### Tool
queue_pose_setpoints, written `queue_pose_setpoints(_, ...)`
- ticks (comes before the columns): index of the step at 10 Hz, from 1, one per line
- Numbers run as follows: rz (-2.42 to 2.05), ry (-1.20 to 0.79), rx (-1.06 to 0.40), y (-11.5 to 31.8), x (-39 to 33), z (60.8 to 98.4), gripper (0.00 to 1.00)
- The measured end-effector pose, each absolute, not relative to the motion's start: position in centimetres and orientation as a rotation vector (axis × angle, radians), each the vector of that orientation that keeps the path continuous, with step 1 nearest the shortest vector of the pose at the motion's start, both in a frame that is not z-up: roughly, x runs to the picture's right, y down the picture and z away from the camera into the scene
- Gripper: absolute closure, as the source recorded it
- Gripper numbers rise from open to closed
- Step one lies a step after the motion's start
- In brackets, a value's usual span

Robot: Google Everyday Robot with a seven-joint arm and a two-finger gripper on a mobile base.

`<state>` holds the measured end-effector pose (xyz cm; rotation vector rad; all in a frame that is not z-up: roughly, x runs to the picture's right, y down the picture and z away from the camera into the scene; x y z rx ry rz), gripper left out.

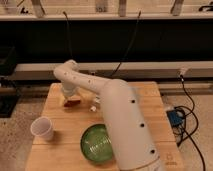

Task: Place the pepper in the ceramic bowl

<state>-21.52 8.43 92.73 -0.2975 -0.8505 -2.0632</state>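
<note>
Item: gripper (70, 98), one, on a white arm (120, 120), lowered over the far left part of the wooden table (55, 157). It sits directly above and apparently against the pepper (73, 103). It is spread, not clamped. Item: pepper, small, red-brown, lying on the table top at the gripper's tip, placed as for a pick from above; judged not yet lifted. Item: ceramic bowl (90, 149), green, glossy, pale streaks inside, at the near edge of the table, partly covered by the arm's thick lower link, well apart from the pepper. Item: white paper cup (43, 128), upright, near left, beside the likely path from pepper to bowl; a low carry could clip it. Item: small pale object (93, 107), just right of the pepper, kind unclear; close enough to be nudged. Item: blue box (175, 117) with cables, on the floor to the right, clear of the work.
</note>
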Motion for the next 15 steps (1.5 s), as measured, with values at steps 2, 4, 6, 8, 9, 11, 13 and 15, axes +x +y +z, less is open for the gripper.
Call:
queue_pose_setpoints(2,-2.085,-0.847,-0.315,8.9,-22.0,93.3,0.20)
queue_pose_setpoints(4,-2.100,-0.840,-0.333,9.1,-22.2,93.8,0.34)
queue_pose_setpoints(6,-2.111,-0.830,-0.342,9.2,-22.3,94.0,0.56)
queue_pose_setpoints(8,-2.109,-0.829,-0.346,9.3,-22.0,94.1,0.76)
queue_pose_setpoints(9,-2.108,-0.832,-0.345,9.4,-21.9,94.1,0.83)
queue_pose_setpoints(11,-2.105,-0.833,-0.343,9.6,-21.2,94.1,0.98)
queue_pose_setpoints(13,-2.093,-0.830,-0.352,8.8,-19.3,93.3,0.99)
queue_pose_setpoints(15,-2.090,-0.834,-0.357,8.5,-18.7,92.8,0.99)
